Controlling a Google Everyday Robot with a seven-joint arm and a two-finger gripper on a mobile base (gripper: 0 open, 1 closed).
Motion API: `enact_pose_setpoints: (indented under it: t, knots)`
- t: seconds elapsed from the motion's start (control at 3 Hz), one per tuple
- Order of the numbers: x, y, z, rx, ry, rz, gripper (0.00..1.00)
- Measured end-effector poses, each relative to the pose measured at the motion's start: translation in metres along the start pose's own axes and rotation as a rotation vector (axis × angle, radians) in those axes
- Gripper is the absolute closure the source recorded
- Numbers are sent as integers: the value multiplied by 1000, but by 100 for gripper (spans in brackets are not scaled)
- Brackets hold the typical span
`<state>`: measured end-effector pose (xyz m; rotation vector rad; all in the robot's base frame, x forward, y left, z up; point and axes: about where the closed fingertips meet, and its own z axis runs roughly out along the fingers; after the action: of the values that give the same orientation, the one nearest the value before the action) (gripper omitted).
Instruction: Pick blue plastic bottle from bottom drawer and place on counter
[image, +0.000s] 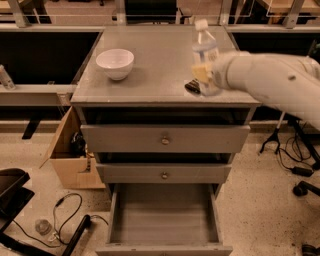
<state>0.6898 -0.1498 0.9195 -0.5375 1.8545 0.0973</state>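
The blue plastic bottle (204, 47), clear with a white cap and pale label, stands upright in my gripper (205, 77) over the right part of the counter (155, 55). The gripper is shut on the bottle's lower half, at the end of the white arm (270, 80) coming in from the right. I cannot tell whether the bottle's base touches the counter. The bottom drawer (164, 215) is pulled open below, with a plain grey inside and nothing in it.
A white bowl (115, 62) sits on the counter's left. A black object (191, 88) lies partly hidden behind the gripper. Two upper drawers with round knobs (165, 141) stand slightly ajar. A cardboard box (70, 160), floor cables (65, 210) and a tiny bottle (42, 227) lie at left.
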Motion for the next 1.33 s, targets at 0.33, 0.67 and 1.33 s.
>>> enact_pose_setpoints:
  t: [0.33,0.67,1.33]
  knots:
    - [-41,8,78,-80,-122,-77,100]
    - [-44,19,133,-156,-188,-89,100]
    - [-50,28,165,-211,-241,-72,100]
